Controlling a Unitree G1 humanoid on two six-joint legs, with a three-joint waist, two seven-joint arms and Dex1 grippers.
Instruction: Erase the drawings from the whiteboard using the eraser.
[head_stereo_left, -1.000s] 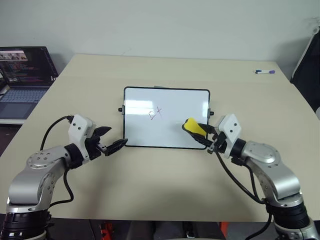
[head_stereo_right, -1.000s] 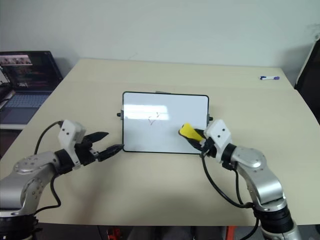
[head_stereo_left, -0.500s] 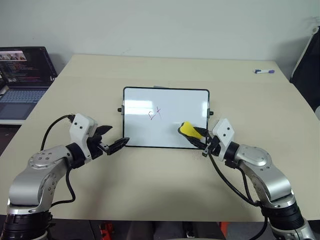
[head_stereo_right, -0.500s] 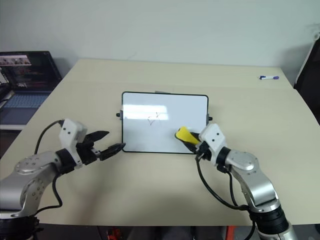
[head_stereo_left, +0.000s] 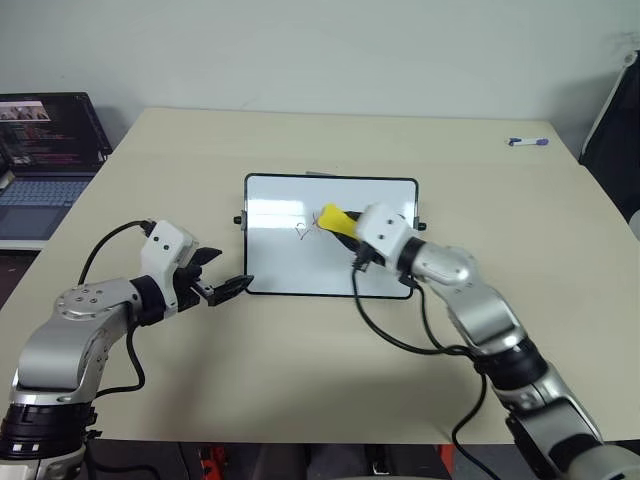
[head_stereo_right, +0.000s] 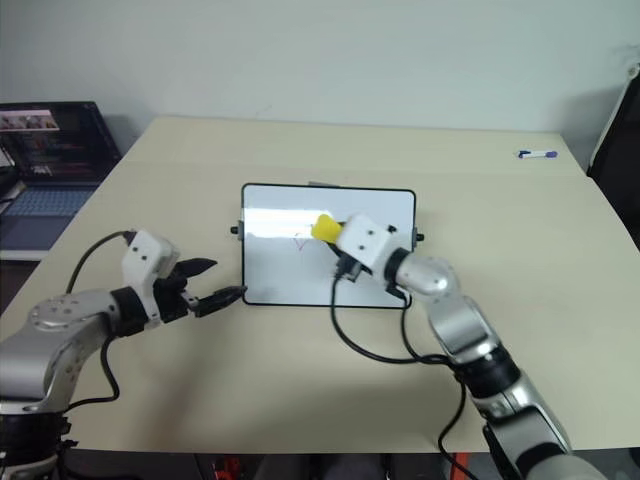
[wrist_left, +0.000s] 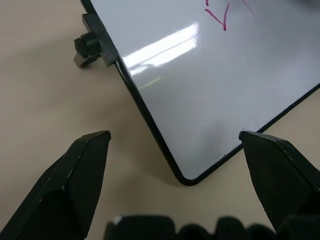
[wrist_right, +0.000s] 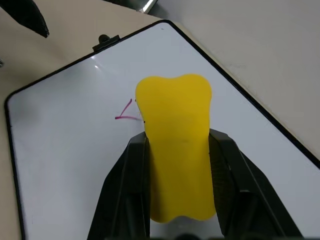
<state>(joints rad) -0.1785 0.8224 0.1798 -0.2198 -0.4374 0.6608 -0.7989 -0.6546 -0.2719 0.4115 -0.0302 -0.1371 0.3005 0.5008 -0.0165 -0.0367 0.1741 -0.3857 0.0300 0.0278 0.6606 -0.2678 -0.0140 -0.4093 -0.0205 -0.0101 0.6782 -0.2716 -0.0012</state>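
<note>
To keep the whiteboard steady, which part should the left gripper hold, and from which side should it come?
Probably the near left corner of the whiteboard, approached from the robot's left. The left gripper already faces that corner with jaws open, and the thin black frame lies flat there.

No word, number or brand can be read anywhere. The whiteboard (head_stereo_left: 330, 236) carries only the drawings (head_stereo_left: 306, 229), thin pen scribbles that form no letters. The laptop (head_stereo_left: 48, 150) screen shows coloured lines, too small to read. The marker pen (head_stereo_left: 527, 143) shows no readable label.
</note>
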